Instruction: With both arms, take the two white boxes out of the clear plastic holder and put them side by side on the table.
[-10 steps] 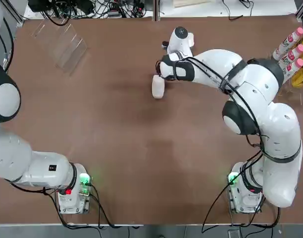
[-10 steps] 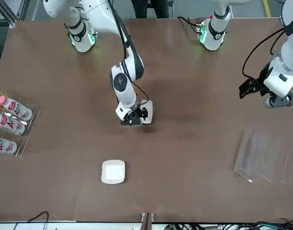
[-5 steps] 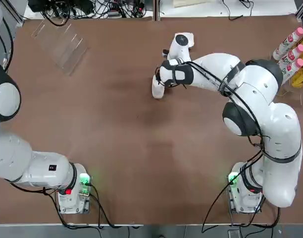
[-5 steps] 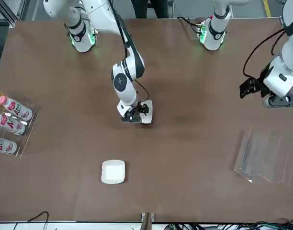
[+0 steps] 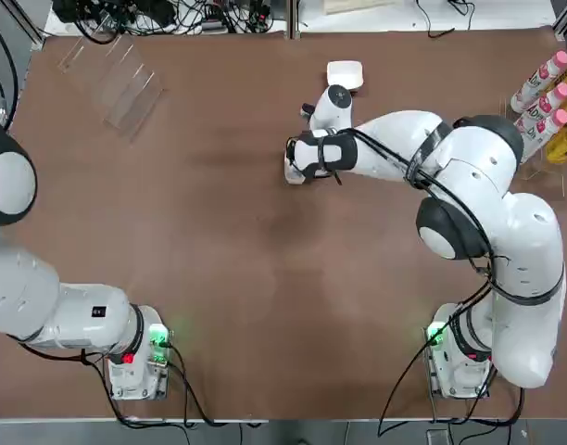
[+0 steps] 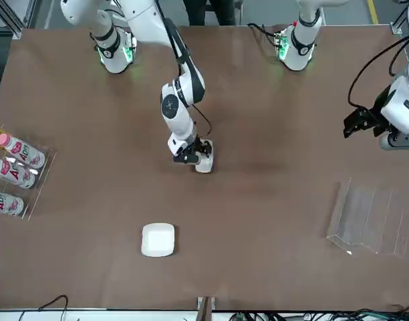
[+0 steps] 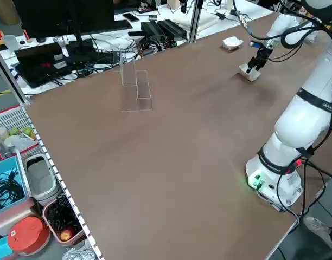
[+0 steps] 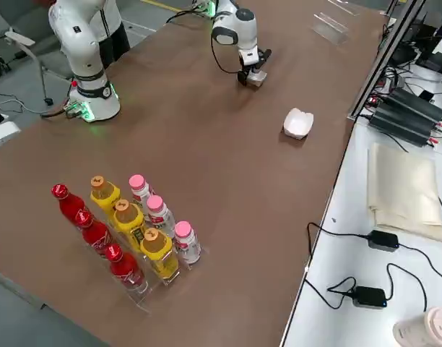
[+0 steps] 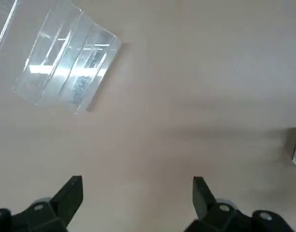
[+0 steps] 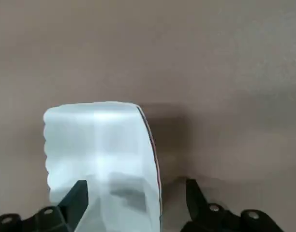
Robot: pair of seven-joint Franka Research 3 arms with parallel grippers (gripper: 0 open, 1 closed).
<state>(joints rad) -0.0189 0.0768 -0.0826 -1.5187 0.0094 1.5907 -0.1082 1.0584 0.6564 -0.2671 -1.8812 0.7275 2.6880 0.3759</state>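
Observation:
One white box (image 5: pixel 290 172) stands on its edge on the table (image 5: pixel 265 278), past the middle. My right gripper (image 5: pixel 300 156) hovers right over it, open; in the right wrist view the box (image 10: pixel 99 140) lies partly between the fingers (image 10: pixel 80 195), off towards one of them. The front view has this gripper (image 6: pixel 191 155) beside the box (image 6: pixel 204 163). The other white box (image 5: pixel 345 74) lies flat near the far edge (image 6: pixel 158 239). The clear plastic holder (image 5: pixel 117 79) stands without boxes at the far left (image 9: pixel 66 63). My left gripper (image 6: pixel 359 124) hangs open (image 9: pixel 136 193) near the holder (image 6: pixel 371 217).
A clear rack of pink-capped bottles (image 5: pixel 543 93) stands at the far right corner, with red and yellow bottles (image 8: pixel 127 231) in the same rack. Cables and power gear lie beyond the far edge (image 5: pixel 172 14). The arm bases (image 5: pixel 140 357) sit at the near edge.
My right gripper has swung from the far side of the upright box to right over it, uncovering the flat box near the far edge. The left gripper drifted a little outward.

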